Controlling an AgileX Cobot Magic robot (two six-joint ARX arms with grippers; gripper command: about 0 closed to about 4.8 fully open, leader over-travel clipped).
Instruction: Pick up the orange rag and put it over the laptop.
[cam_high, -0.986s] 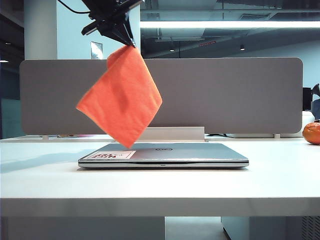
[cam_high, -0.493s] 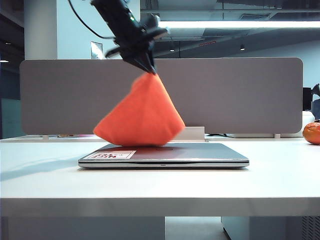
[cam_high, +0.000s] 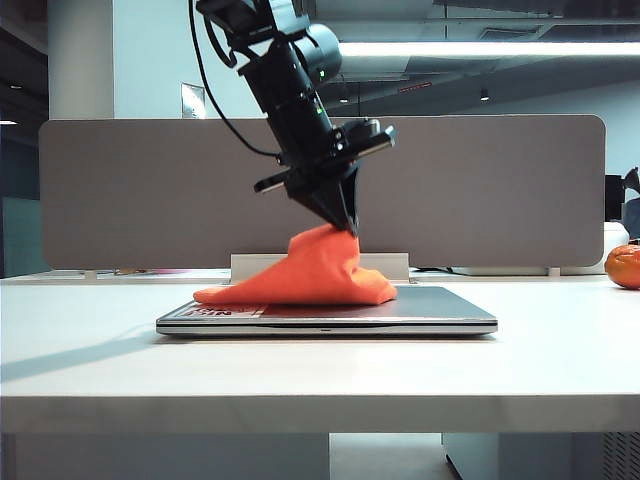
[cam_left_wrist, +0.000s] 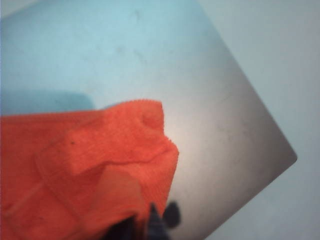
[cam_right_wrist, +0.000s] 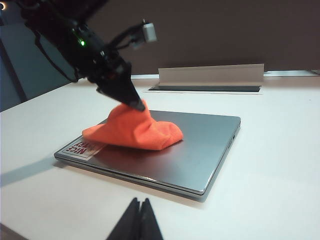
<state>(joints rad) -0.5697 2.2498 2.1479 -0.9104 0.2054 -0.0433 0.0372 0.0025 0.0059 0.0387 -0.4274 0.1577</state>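
The orange rag (cam_high: 310, 275) lies in a bunched heap on the left half of the closed silver laptop (cam_high: 430, 315), with one corner pulled up into a peak. My left gripper (cam_high: 347, 225) points down at that peak and is shut on the orange rag. In the left wrist view the rag (cam_left_wrist: 90, 160) fills the near side over the lid (cam_left_wrist: 225, 125), and the left gripper (cam_left_wrist: 142, 222) is mostly hidden by cloth. The right wrist view shows the rag (cam_right_wrist: 135, 131), the laptop (cam_right_wrist: 200, 145), the left gripper (cam_right_wrist: 139, 105) and my right gripper (cam_right_wrist: 139, 201), shut and empty, off the laptop's near edge.
A grey partition (cam_high: 480, 190) runs along the back of the white table (cam_high: 320, 375). A round glossy orange thing (cam_high: 624, 266) sits at the far right. A white cable tray (cam_right_wrist: 210, 76) stands behind the laptop. The rag partly covers the sticker (cam_right_wrist: 80, 147).
The left arm has swung right and down. The rag went from hanging free above the laptop's left end to settling in a heap on the lid, its top corner still pinched.
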